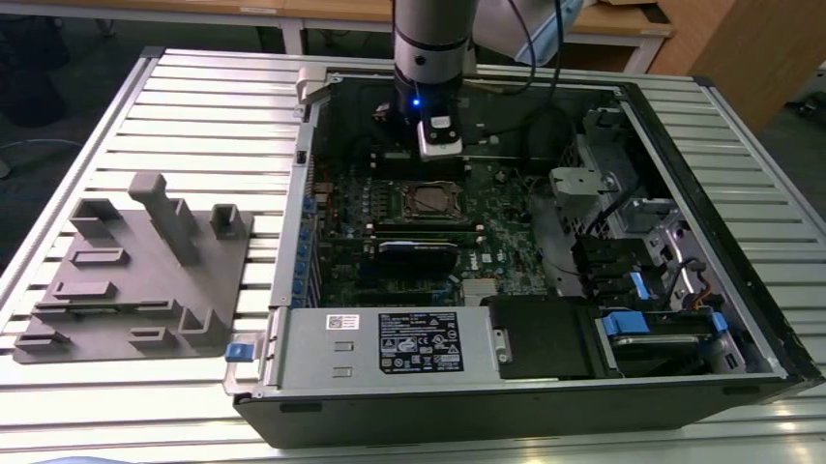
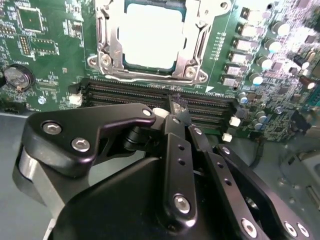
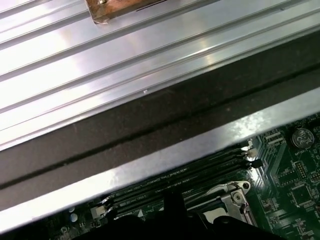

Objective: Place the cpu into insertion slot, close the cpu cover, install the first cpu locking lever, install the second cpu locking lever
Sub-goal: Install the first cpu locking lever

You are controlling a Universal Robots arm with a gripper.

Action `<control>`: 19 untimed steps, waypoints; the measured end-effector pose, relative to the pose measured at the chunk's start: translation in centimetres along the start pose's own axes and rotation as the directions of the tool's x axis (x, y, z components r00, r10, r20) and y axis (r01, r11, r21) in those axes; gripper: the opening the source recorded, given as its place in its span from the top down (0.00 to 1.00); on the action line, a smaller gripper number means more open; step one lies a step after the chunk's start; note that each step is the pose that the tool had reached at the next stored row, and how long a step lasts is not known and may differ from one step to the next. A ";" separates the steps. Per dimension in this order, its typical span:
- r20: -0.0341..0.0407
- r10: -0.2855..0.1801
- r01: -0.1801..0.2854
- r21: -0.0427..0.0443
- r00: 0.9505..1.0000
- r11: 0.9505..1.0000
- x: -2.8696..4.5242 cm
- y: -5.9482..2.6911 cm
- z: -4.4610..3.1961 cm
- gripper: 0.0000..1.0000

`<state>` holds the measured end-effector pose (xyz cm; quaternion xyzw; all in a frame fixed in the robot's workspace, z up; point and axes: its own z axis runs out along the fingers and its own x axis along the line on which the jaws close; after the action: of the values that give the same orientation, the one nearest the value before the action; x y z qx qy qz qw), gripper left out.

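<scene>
Open computer case lies on the ribbed metal tabletop, its walls fencing the green motherboard on all sides. The arm reaches down inside near the far wall, and the end effector hangs above the black memory slots, fingers pressed together and pinching nothing. In the second wrist view the insertion slot sits at about 11 o'clock from the fingertips, just past the slots, with open room between. The cpu lies flat in it, glare hiding its surface. The cpu cover frames the chip, its far edge cut off. A grey fixture block stands outside, at 9 o'clock from the case.
</scene>
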<state>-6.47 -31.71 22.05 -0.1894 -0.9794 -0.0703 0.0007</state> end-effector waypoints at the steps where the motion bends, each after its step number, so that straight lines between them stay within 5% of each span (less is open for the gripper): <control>1: 0.002 0.000 0.000 0.005 1.000 1.000 0.00 0.00 0.00 0.89; 5: 0.008 -0.001 0.000 0.020 1.000 1.000 0.00 0.00 0.00 0.89; 11: 0.000 -0.058 0.058 0.021 0.998 0.998 0.00 0.00 0.01 0.89; 19: -0.010 -0.145 0.146 0.021 0.989 0.989 -0.06 0.00 0.15 0.89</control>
<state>-6.41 -31.71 21.90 -0.1171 -0.9913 -0.0602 0.0017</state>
